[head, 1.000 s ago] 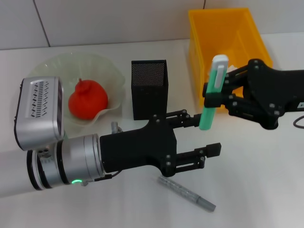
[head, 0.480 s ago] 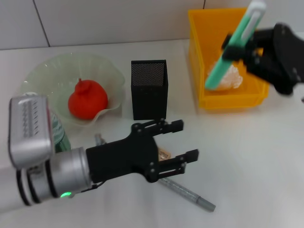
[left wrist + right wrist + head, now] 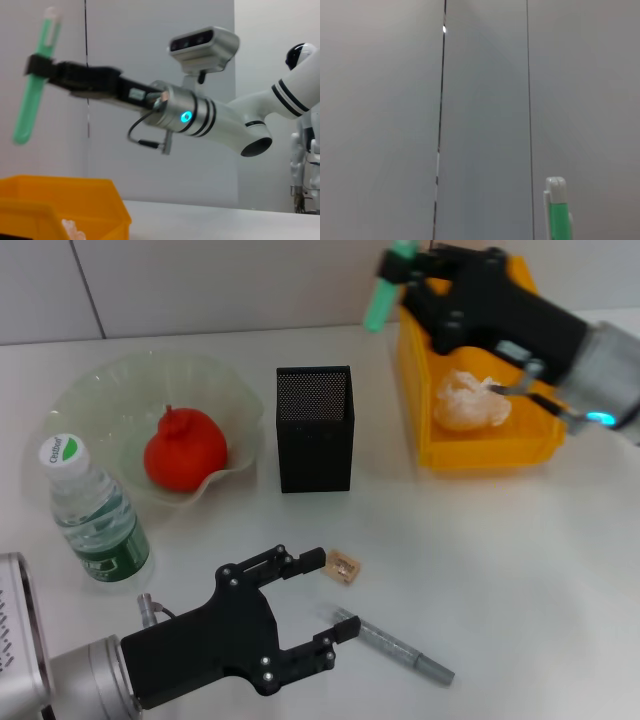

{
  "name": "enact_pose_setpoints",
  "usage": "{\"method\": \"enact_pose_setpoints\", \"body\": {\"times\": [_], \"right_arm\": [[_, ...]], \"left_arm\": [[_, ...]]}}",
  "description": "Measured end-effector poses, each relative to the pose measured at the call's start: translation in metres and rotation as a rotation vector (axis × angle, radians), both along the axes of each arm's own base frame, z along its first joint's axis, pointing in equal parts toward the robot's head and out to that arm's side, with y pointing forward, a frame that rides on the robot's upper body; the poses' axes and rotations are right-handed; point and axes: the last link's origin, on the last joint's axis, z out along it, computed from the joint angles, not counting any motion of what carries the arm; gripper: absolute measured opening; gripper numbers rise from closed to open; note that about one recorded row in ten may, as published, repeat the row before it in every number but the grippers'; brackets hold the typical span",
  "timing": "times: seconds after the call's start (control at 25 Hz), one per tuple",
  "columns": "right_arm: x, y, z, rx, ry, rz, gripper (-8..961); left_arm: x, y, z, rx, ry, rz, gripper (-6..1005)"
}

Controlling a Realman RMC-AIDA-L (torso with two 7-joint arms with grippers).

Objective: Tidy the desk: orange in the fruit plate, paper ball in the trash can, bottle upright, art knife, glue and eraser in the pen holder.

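My right gripper [image 3: 400, 272] is raised high at the back, between the pen holder [image 3: 314, 428] and the trash can [image 3: 530, 445], shut on the green glue stick [image 3: 380, 298]. The left wrist view shows that glue stick [image 3: 34, 92] clamped in the right gripper [image 3: 39, 67]; its white-capped end [image 3: 556, 212] shows in the right wrist view. My left gripper [image 3: 330, 596] hangs open near the table's front, beside the tan eraser [image 3: 343, 565] and the grey art knife [image 3: 392, 645]. The orange [image 3: 185, 450] lies in the fruit plate [image 3: 100, 385]. The bottle [image 3: 95, 512] stands upright. The paper ball [image 3: 470, 402] is in the trash can.
The trash can's yellow wall [image 3: 60, 200] fills the near corner of the left wrist view. A grey tiled wall runs behind the table. White tabletop [image 3: 530, 570] stretches to the right of the art knife.
The right gripper rose and swung left with the glue, from over the trash can toward the pen holder. The left arm drew back to the front left, uncovering the upright bottle and the eraser.
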Motion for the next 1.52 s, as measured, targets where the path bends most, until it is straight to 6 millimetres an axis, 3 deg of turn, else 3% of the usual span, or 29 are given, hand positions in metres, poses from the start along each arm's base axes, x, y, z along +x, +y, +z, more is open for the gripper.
{"method": "enact_pose_setpoints", "body": {"times": [0.12, 0.28, 0.52, 0.68, 1.12, 1.52], "right_arm": [[-0.013, 0.015, -0.025, -0.022, -0.037, -0.034, 103], [-0.017, 0.021, -0.041, -0.070, -0.079, -0.070, 103], [-0.007, 0.025, -0.020, -0.126, -0.079, -0.127, 103], [-0.009, 0.029, -0.018, -0.151, -0.098, -0.141, 104], [-0.029, 0.047, -0.045, -0.209, -0.195, -0.183, 103], [-0.028, 0.047, -0.058, -0.222, -0.257, -0.197, 104]], "left_arm": [[0.000, 0.000, 0.000, 0.000, 0.000, 0.000, 705], [-0.005, 0.002, 0.002, 0.004, -0.016, 0.043, 703], [-0.006, 0.002, 0.002, 0.002, -0.013, 0.048, 701], [-0.006, 0.002, 0.003, 0.002, -0.015, 0.046, 700], [-0.004, 0.003, 0.002, 0.000, -0.017, 0.041, 700], [-0.004, 0.005, 0.002, 0.004, -0.009, 0.042, 701]]}}
